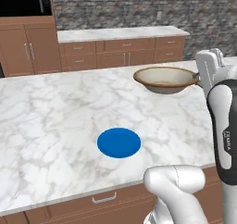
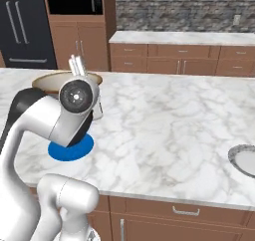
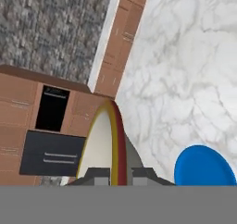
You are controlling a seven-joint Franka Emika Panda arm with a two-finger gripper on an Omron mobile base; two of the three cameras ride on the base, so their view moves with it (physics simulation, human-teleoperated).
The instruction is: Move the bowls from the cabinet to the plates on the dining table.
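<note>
The arm [image 1: 222, 126] reaches up and forward, its end effector [image 3: 118, 174] clamped on the cream bowl's [image 1: 165, 79] rim.

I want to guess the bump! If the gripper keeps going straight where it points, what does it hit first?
Probably nothing close: past the cream bowl the gripper holds, the low cabinets look first, though depth is unclear.

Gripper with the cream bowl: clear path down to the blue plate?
Probably yes. The gripper is shut on the cream bowl, carried above the table; the blue plate lies bare nearby, nothing between.
</note>
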